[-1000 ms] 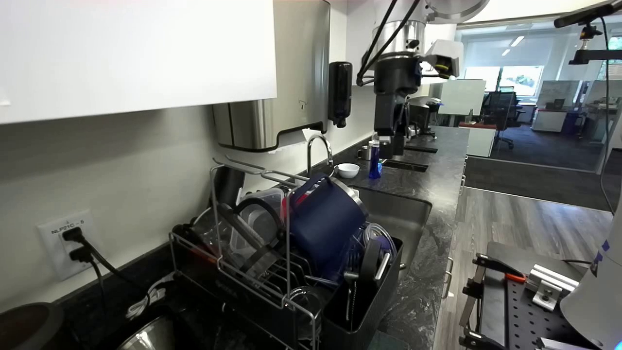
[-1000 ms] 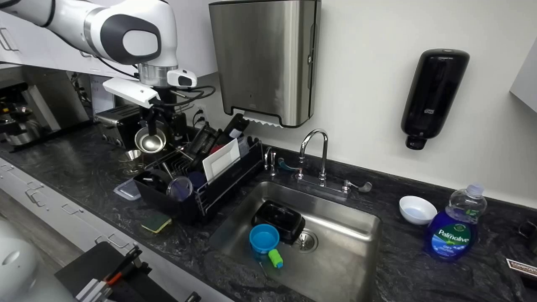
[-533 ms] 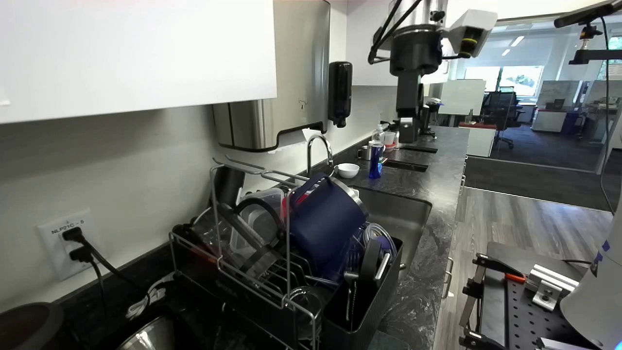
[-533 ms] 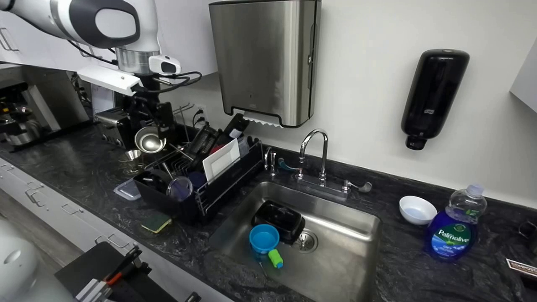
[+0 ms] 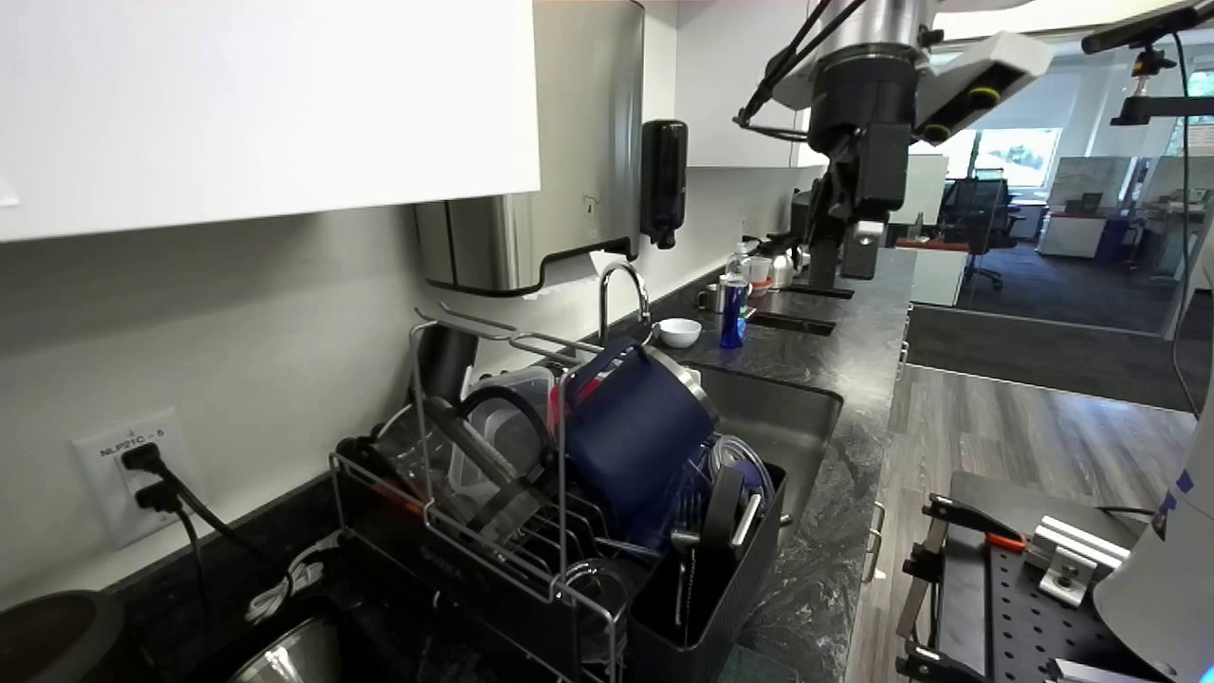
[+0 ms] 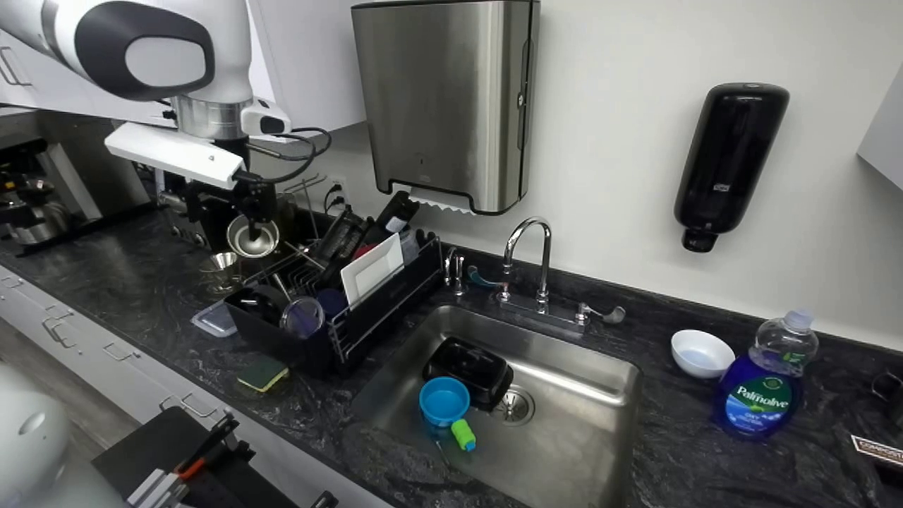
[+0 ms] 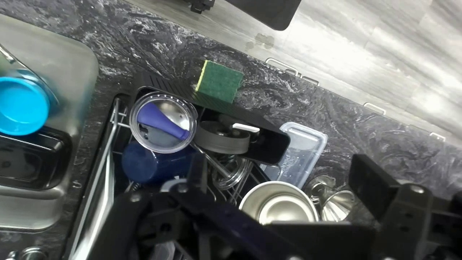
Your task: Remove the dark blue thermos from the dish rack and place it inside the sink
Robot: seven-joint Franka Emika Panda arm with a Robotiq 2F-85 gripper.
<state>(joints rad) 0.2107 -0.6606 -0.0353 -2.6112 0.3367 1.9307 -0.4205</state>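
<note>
Below fingers point(image 7: 371, 184), spread wide and holding nothing, note dark blue thermos point(image 5: 631, 441), untouched, leaning in dish rack point(image 6: 388, 300) with steel mouth point(image 7: 279, 206) upward and toward sink point(image 6: 564, 451). In wrist view, left of the gap between them. Likely calls for descent angled to tilted long axis.

in an exterior view, black metal-wire dish rack point(image 6: 408, 286) on the black marbled surface point(image 6: 127, 282), left of the rectangular steel sink point(image 6: 564, 413), round white bowl point(image 6: 702, 356) to its right; dark blue cylindrical thermos point(image 5: 631, 432) in the rack.
</note>
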